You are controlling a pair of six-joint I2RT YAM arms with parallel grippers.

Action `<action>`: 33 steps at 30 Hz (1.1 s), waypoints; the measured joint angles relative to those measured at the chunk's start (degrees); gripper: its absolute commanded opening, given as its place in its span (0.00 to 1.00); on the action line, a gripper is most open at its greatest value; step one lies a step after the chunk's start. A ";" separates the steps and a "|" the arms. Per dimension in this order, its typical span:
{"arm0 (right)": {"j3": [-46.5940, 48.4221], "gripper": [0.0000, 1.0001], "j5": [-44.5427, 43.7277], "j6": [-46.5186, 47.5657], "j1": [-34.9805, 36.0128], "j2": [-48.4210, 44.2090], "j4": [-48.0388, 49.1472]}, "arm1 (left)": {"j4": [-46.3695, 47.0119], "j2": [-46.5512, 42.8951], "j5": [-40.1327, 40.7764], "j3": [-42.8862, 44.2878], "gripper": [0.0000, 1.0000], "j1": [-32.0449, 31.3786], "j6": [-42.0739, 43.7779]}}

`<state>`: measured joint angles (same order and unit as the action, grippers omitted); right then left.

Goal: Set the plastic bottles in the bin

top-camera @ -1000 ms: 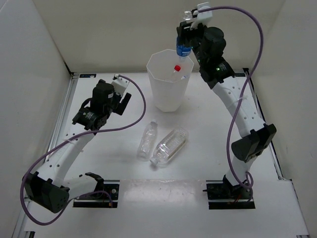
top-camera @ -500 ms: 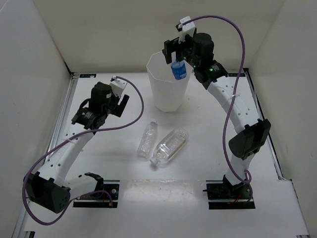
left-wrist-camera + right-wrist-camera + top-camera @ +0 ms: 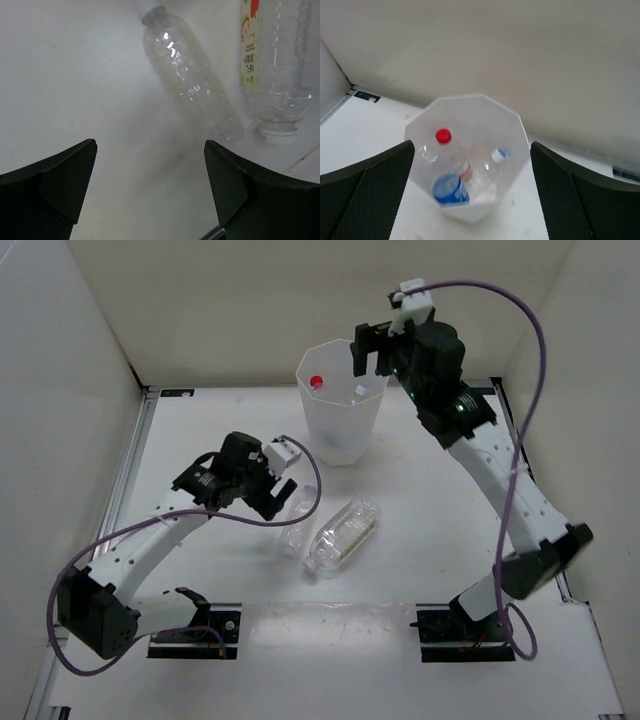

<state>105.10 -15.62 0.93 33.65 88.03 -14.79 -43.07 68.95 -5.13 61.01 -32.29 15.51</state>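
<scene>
Three bottles (image 3: 465,172) lay in the bin (image 3: 345,435) | my right gripper (image 3: 368,358) hung spread, empty, over its rim | my left gripper (image 3: 150,150), spread and empty, faced the slim bottle (image 3: 192,85), ready to straddle it.

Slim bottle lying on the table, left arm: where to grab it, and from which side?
Grip the slim bottle across its middle, a little toward the neck end, coming straight down with the open left claw. It lies flat on its side, so only its width fits the claw. The ribbed bottle lies close beside its base end; the gap looks wider toward the neck.
</scene>
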 measured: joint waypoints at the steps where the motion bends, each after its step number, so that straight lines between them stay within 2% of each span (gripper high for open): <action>1: -2.21 1.00 -2.43 -1.73 0.48 -2.78 -0.87 | -0.31 2.01 -0.68 -0.02 1.00 -0.44 -1.22; 6: -19.61 1.00 -14.73 -14.40 0.70 -18.97 -4.57 | -0.42 14.69 -3.02 0.98 1.00 -0.87 -7.80; 10: -36.35 1.00 -19.63 -23.26 0.50 -29.14 -9.03 | 0.20 21.03 -4.94 5.38 1.00 -1.40 -11.43; 12: -41.75 1.00 -20.96 -26.56 0.50 -31.71 -12.50 | 1.01 23.96 -4.81 8.57 1.00 -2.27 -13.18; 16: -46.73 1.00 -23.17 -30.99 0.50 -36.33 -18.45 | 3.30 30.29 -4.26 12.22 1.00 -3.34 -15.72; 23: -47.63 1.00 -27.82 -35.12 0.50 -45.90 -21.81 | 3.21 38.47 -2.10 11.96 0.98 -3.45 -17.27; 24: -47.82 1.00 -28.30 -35.52 0.50 -46.86 -22.10 | 3.23 38.93 -1.68 11.78 0.95 -3.45 -17.25; 28: -48.57 1.00 -29.70 -36.59 0.50 -47.95 -22.67 | 3.13 39.17 -0.87 11.56 0.60 -3.45 -16.94; 30: -48.83 1.00 -29.92 -36.87 0.50 -47.91 -23.04 | 3.23 38.69 -0.66 11.52 0.37 -3.45 -16.68; 32: -48.87 1.00 -30.12 -37.05 0.50 -47.60 -23.04 | 3.58 37.92 -0.48 11.02 0.10 -3.45 -16.22; 33: -48.87 1.00 -30.18 -37.11 0.50 -47.39 -23.04 | 3.65 37.53 -0.44 10.56 0.10 -3.45 -15.78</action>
<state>56.23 -45.80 -36.18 34.15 40.64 -37.82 -39.42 106.48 -5.56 71.57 -35.75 -0.27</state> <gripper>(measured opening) 0.996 0.359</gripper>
